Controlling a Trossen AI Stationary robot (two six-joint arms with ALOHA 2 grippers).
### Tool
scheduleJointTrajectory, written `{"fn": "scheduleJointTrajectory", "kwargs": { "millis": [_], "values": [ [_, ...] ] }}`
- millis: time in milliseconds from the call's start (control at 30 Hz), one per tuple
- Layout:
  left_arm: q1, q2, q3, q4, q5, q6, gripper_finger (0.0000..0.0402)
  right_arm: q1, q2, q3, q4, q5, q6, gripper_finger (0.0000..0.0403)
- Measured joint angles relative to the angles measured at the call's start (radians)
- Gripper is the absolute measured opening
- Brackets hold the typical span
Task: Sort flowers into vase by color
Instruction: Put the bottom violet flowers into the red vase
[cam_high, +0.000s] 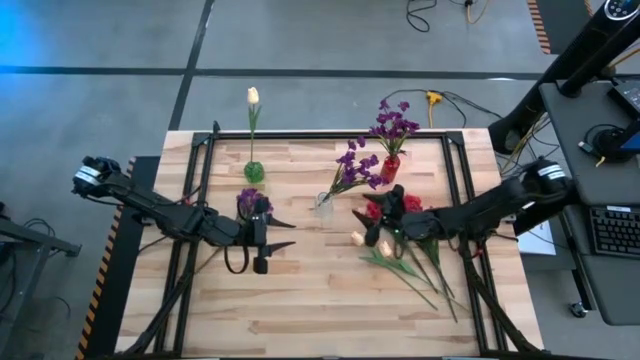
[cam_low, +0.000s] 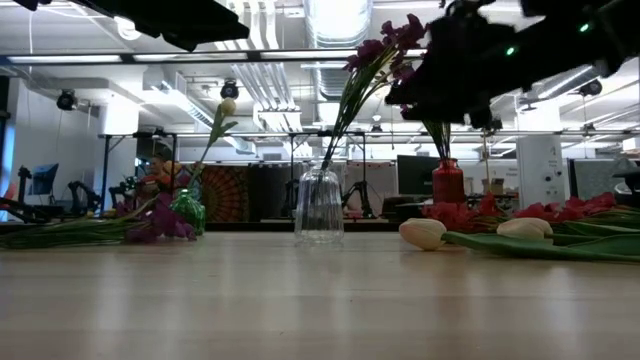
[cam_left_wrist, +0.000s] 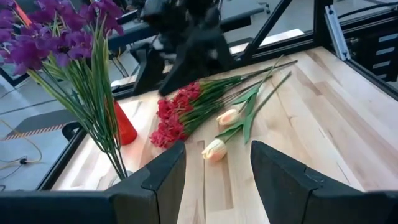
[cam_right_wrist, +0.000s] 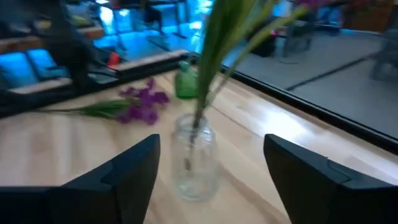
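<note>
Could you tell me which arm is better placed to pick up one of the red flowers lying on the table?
The right. Its open gripper hovers right by the red flowers, while the left gripper, also open, sits across the table near a loose purple flower.

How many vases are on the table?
3: a green vase at the back left with one tulip, a clear vase in the middle and a red vase behind it, both with purple flowers.

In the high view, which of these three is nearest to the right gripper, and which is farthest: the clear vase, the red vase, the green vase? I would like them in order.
Measured from the right gripper, over the red flowers:
1. Red vase, toward the table's far edge.
2. Clear vase, toward the table's middle; close to the red vase's distance, so this order is not firm.
3. Green vase, on the left arm's side, clearly farthest.
</note>
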Motion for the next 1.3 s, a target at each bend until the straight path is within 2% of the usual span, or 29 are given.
{"fn": "scheduleJointTrajectory", "kwargs": {
  "millis": [233,433,667,1000,1300],
  "values": [
    [0.001,0.000,0.000,-0.001,-0.007,0.002,0.0164,-0.060,0.157,0.098,0.072,-0.001,-0.026,0.0308],
    [0.001,0.000,0.000,-0.008,-0.007,0.002,0.0164,-0.087,0.232,0.147,0.120,-0.007,-0.025,0.0315],
    [0.001,0.000,0.000,-0.020,-0.007,0.002,0.0164,-0.107,0.318,0.148,0.344,-0.005,-0.072,0.0315],
    [0.001,0.000,0.000,-0.020,-0.007,0.002,0.0164,-0.157,0.410,0.202,0.386,-0.060,-0.090,0.0291],
    [0.001,0.000,0.000,-0.037,-0.007,-0.001,0.0164,-0.159,0.421,0.231,0.378,-0.055,-0.118,0.0250]
  ]
}}
